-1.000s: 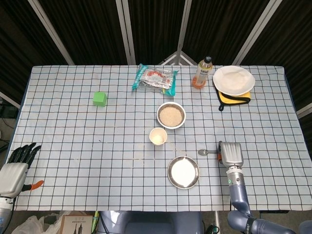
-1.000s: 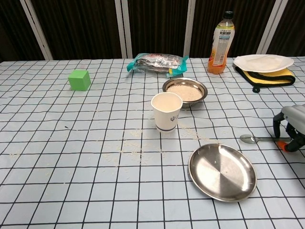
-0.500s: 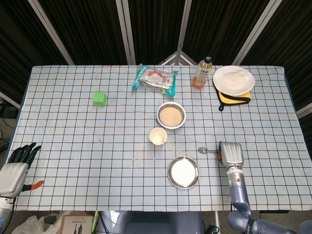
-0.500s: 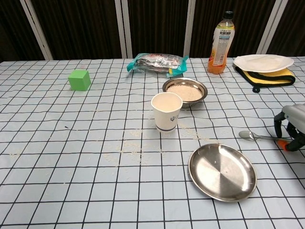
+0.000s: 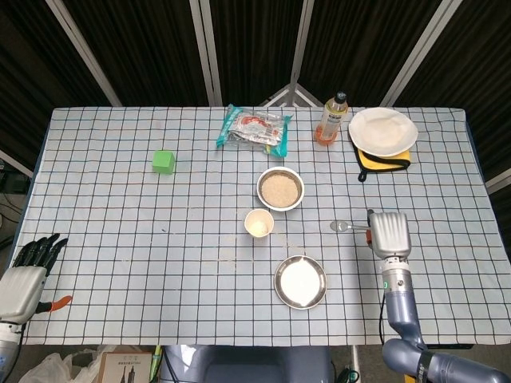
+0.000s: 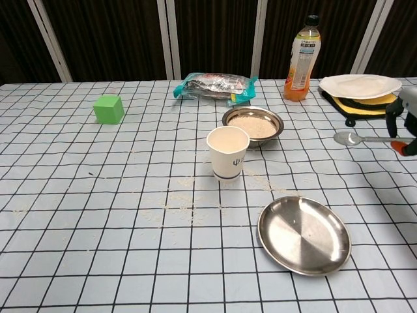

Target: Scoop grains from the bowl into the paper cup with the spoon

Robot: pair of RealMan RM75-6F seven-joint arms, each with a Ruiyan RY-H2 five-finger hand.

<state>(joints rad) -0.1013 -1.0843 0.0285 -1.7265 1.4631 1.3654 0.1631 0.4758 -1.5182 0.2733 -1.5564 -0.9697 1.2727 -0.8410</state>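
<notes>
A metal bowl of tan grains stands mid-table, with the white paper cup just in front of it toward me. My right hand holds the spoon by its handle, lifted off the table. The spoon's empty bowl points left, to the right of the grain bowl and cup and apart from both. My left hand hovers at the table's near left corner, fingers spread, holding nothing.
An empty steel plate lies in front of the cup. Farther back are a green cube, a snack packet, an orange drink bottle and a white plate on a yellow cloth. Spilled grains dot the cloth near the cup.
My right hand has raised the spoon off the table and carried it back, away from the steel plate. The left hand has not moved.
</notes>
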